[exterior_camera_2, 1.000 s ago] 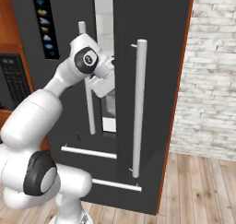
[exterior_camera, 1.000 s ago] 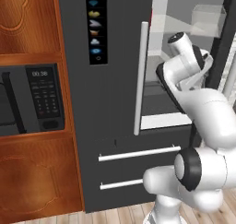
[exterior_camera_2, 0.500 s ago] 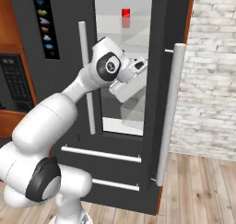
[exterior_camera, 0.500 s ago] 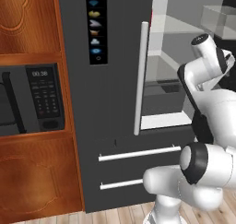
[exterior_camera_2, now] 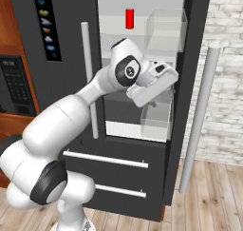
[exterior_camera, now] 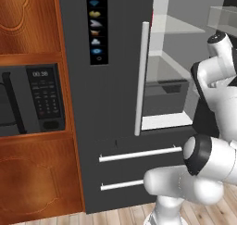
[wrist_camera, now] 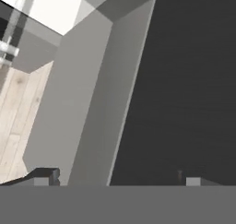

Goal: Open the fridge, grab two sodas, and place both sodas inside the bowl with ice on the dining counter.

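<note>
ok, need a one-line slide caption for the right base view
Fridge right door swung open, red can on an upper shelf, arm pushing the door from its inner side with its open gripper holding nothing.

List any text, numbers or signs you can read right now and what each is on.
Microwave display: pale digits, reading about 00:38.
Microwave keypad: rows of buttons, markings too small to read.
Fridge icon panel: a column of small pictograms, no words.
Red soda can: plain, no label visible.
Nothing else carries text.

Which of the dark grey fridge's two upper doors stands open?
The right-hand door, with the pale bar handle by the brick wall, is swung out, baring the white interior. The door with the black icon panel stays closed.
</note>
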You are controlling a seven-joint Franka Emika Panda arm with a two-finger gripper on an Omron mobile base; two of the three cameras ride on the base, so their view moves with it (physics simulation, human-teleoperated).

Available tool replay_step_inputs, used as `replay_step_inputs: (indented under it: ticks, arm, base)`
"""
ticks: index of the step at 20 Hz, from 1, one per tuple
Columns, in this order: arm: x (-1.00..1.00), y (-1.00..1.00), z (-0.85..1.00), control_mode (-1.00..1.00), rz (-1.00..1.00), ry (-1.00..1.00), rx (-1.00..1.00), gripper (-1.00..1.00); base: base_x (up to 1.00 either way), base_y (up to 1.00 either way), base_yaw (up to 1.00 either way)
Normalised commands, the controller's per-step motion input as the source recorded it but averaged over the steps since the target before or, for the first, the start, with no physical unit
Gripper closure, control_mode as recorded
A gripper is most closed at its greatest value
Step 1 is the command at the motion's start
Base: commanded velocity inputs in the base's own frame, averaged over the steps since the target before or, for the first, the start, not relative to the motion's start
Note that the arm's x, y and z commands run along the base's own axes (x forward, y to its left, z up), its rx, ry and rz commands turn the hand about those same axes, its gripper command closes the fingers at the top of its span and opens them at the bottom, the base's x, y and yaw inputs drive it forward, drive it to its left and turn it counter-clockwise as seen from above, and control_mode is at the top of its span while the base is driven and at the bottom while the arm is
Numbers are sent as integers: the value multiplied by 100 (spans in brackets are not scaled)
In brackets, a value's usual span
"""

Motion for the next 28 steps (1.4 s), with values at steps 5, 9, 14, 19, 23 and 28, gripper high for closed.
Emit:
replay_step_inputs:
  ticks: [5, 9, 14, 19, 23, 28]
  arm:
    - [-21, 57, 0, -100, 1, -5, 6, -100]
    - [-11, 96, 0, -100, 4, -13, 8, -100]
    - [-2, 100, 0, -100, 8, -12, 12, -100]
    - [0, 100, -11, -100, 19, -18, 20, -100]
    - [0, 90, -14, -100, 17, -23, 25, -100]
    - [0, 74, 4, -100, 0, -21, 22, -100]
  base:
    - [0, 0, 0]
    - [0, 0, 0]
    - [0, 0, 0]
    - [0, 0, 0]
    - [0, 0, 0]
    - [0, 0, 0]
